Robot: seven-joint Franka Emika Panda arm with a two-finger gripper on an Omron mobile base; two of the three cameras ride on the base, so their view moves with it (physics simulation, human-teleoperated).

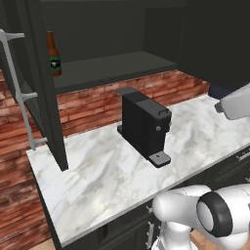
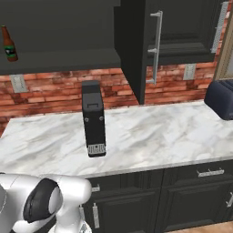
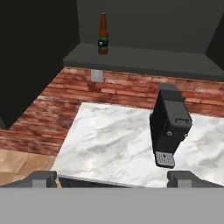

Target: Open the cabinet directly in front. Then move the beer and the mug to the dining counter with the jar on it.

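One beer [image 3: 103, 33] stands upright on the dark inner shelf [image 3: 144, 57] of the cabinet [image 1: 34, 83], near the shelf's left end; in the hand view it sits at about eleven o'clock from the coffee machine [image 3: 169, 127]. In the left base view the same bottle [image 1: 53, 53] is half hidden behind the edge of the swung-open left door, and in the right base view it [image 2: 8, 44] is whole, close to the picture's left border.

Both cabinet doors hang open: one at nine o'clock in the left base view with its silver bar handle [image 1: 19, 93] showing, one near twelve o'clock in the right base view with its handle [image 2: 156, 48]. The top of the cabinet runs out of every picture.

One black coffee machine stands on the marble tabletop [image 1: 107, 176], roughly at its middle. One dark toaster-like box [image 2: 221, 98] sits at three o'clock in the right base view (partly cropped, so its shape is hard to make out). Two wall outlets [image 2: 18, 83] show on the brick wall there.

The fingers [image 3: 42, 178] are spread as wide as they go, two dark tips at the bottom of the hand view, holding nothing, well apart from the bottle.
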